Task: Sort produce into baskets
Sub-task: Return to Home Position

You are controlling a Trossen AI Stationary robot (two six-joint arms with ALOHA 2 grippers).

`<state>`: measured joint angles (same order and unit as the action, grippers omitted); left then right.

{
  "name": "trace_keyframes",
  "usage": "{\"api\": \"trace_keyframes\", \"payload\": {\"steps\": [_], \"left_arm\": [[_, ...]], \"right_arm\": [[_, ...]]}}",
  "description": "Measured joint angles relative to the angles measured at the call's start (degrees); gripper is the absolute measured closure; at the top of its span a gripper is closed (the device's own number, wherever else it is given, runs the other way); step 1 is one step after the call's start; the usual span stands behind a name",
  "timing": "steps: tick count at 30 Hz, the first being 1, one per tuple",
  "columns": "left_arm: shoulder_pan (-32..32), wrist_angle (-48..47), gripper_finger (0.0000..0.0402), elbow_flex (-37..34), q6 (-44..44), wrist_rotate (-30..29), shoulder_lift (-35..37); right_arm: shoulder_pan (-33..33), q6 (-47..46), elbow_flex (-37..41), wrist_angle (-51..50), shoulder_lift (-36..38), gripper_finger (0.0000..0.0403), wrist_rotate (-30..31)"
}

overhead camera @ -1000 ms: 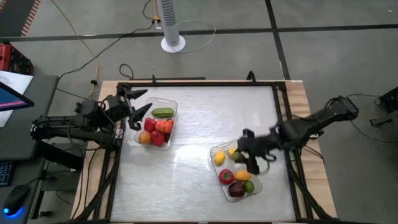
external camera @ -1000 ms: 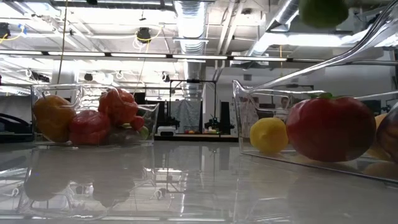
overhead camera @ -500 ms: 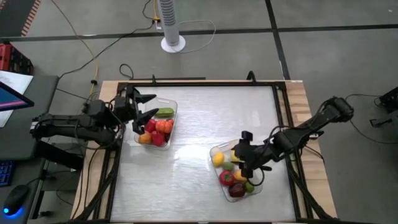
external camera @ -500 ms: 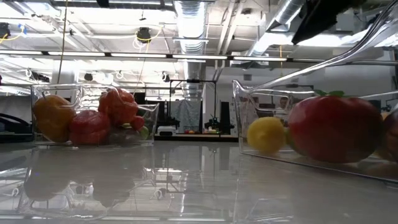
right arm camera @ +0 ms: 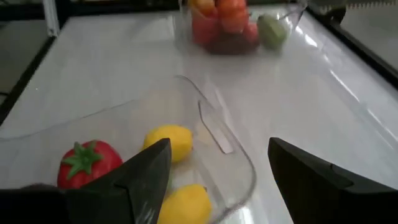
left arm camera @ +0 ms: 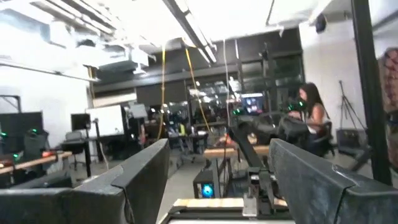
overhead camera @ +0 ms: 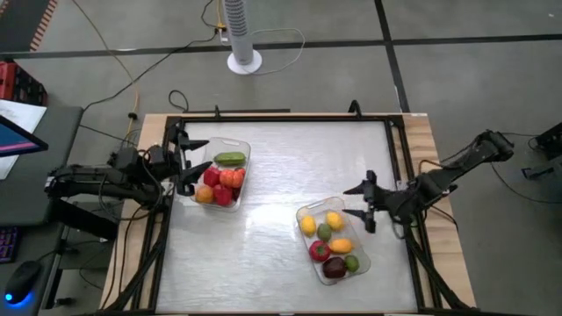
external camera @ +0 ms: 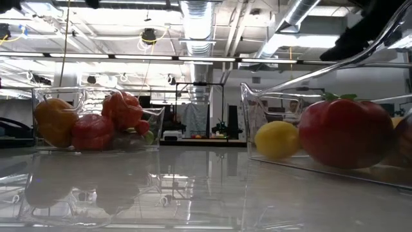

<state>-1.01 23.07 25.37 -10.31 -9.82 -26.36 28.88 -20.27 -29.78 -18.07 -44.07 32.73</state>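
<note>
produce (overhead camera: 219, 186) fills two clear baskets on a glossy white table (overhead camera: 281, 167). the left basket (overhead camera: 219, 146), at the table's 10 o'clock, holds red, orange and green pieces. the right basket (overhead camera: 361, 245), at 5 o'clock, holds yellow, green, orange, red and dark maroon ones, the lime (overhead camera: 352, 262) among them. around the table lie a grey concrete floor (overhead camera: 457, 79) and cables, with a white tower fan (overhead camera: 239, 31) at 12 o'clock. half a second ago the right gripper (overhead camera: 354, 201) hung over the right basket; now it sits just off that basket's 1 o'clock corner, fingers spread wide and empty. the left gripper (overhead camera: 197, 155), also wide apart and empty, has drawn back a little toward 9 o'clock beside the left basket. only the low view shows the ceiling ducts (external camera: 199, 19), plus a lemon (external camera: 275, 140) and a tomato (external camera: 344, 132) through the basket wall. only the left wrist view shows a seated person (left arm camera: 314, 112) across the room.
</note>
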Motion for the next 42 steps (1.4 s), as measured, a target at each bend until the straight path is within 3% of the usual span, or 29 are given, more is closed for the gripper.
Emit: {"api": "trace_keyframes", "payload": {"steps": [11, 17, 20, 23, 27, 33, 37, 42], "left_arm": [[-0.1, -2.6, 0.0136, -9.4, 3.2, -5.2, 14.3], [-0.1, -4.1, 0.0136, -14.6, 1.7, -7.1, 22.2], [-0.1, -4.4, 0.0136, -17.5, 2.7, -7.2, 26.2], [-0.1, -3.2, 0.0136, -19.5, 3.3, -7.2, 26.2], [-0.1, -2.8, 0.0136, -21.3, 3.8, -6.0, 25.6], [-0.1, -1.5, 0.0136, -23.9, 3.2, -2.3, 26.2], [-0.1, -3.9, 0.0136, -24.8, 1.7, -0.3, 26.1], [-0.1, -4.3, 0.0136, -24.8, 1.5, -7.9, 26.1]], "right_arm": [[-2.6, 8.0, 11.6, 0.3, 31.6, 0.0106, 0.0], [-2.8, 8.8, 18.7, 3.3, 44.1, 0.0106, 0.4], [-3.8, 10.3, 22.2, 14.0, 43.6, 0.0106, 2.5], [-4.8, 16.9, 25.2, 24.7, 41.9, 0.0106, -3.7], [-6.4, 19.0, 28.2, 28.0, 41.9, 0.0106, -10.5], [-9.9, 18.6, 29.1, 27.2, 42.3, 0.0106, -13.3], [-12.1, 18.7, 29.1, 23.1, 42.2, 0.0106, -10.2], [-14.5, 15.4, 28.9, 21.3, 41.3, 0.0106, -8.9]]}}
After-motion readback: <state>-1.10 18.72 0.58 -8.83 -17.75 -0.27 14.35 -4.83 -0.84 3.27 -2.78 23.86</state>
